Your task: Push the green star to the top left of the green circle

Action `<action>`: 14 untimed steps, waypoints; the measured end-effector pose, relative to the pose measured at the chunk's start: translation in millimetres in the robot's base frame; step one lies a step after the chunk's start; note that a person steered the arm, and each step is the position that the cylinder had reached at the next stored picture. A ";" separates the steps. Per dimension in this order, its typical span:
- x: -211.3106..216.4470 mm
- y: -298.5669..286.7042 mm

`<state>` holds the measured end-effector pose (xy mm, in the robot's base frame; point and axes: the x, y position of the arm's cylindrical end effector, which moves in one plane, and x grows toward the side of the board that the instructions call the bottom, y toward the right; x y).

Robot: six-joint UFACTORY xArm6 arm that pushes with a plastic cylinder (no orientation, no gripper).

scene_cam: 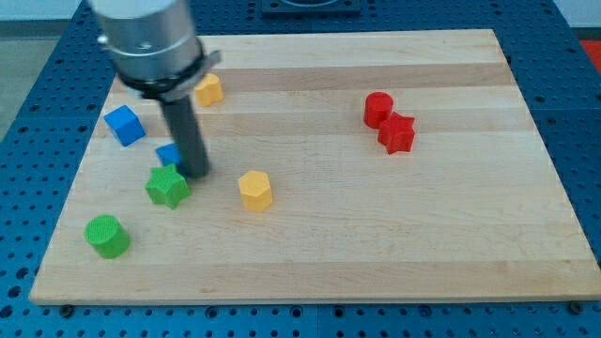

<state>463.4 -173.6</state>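
Observation:
The green star (167, 186) lies at the lower left of the wooden board. The green circle (107, 235), a short cylinder, sits below and to the left of it, a small gap apart. My tip (195, 173) is down on the board just to the upper right of the green star, close to its edge or touching it. The dark rod rises from the tip to the metal arm head at the view's top left.
A small blue block (169, 154) is partly hidden behind the rod. A blue cube (124, 125) and a yellow block (208, 90) lie at the upper left. A yellow hexagon (254, 190) is right of the star. A red cylinder (378, 109) and red star (397, 133) sit at the right.

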 end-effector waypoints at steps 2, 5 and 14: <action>-30.5 -41.9; 29.6 -4.6; -12.6 -29.9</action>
<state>450.8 -203.4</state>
